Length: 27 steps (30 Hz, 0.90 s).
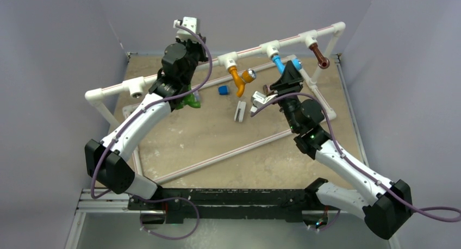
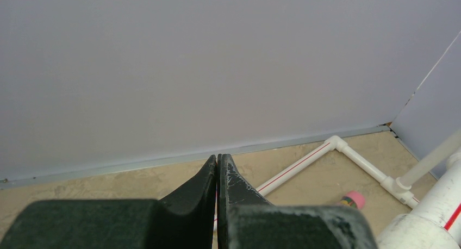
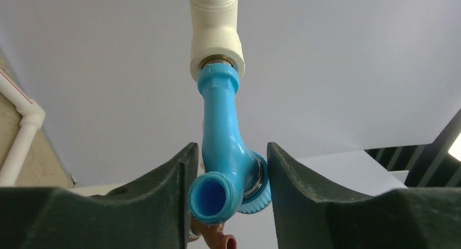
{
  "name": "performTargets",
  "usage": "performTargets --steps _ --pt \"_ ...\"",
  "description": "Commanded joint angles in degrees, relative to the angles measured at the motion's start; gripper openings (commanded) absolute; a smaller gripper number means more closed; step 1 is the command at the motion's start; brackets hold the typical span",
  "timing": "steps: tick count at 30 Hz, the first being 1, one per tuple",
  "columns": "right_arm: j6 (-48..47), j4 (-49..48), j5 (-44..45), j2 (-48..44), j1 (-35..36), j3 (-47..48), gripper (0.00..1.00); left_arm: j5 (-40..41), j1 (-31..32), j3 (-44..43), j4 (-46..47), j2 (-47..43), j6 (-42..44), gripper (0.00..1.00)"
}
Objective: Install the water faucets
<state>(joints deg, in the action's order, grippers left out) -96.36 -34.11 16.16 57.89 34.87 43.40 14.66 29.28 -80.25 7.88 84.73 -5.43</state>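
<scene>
The right gripper (image 3: 231, 151) seems to clasp the blue faucet (image 3: 217, 118) hanging under the white pipe rail (image 3: 216, 42), so it should turn squarely about the rail's socket, without side pull; the left gripper (image 2: 217, 161) is closed on nothing.

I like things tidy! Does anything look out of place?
The green faucet hangs by the left arm, on the white pipe like the orange faucet, blue faucet and brown faucet. The left-end socket has no faucet.
</scene>
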Motion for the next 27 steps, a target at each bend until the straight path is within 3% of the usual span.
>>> performTargets --steps 1,5,12,17,27 --pt "6.24 -3.72 2.69 0.01 0.15 1.05 0.47 -3.58 1.64 7.19 -18.52 4.51 1.78 0.00" --pt "10.59 -4.09 3.82 -0.05 0.11 0.45 0.26 -3.58 1.65 7.39 -18.31 4.61 1.92 0.00" --pt "23.74 -2.00 4.91 -0.40 0.11 1.21 0.02 -3.67 1.43 7.34 -18.35 4.57 2.00 0.00" --pt "39.65 -0.70 0.96 -1.22 0.11 2.57 0.00 -3.81 1.47 7.43 -18.33 4.48 2.09 0.00" --pt "89.35 0.89 -7.37 -1.09 0.03 6.79 0.00 -3.78 1.47 7.65 -18.17 4.22 2.35 0.00"
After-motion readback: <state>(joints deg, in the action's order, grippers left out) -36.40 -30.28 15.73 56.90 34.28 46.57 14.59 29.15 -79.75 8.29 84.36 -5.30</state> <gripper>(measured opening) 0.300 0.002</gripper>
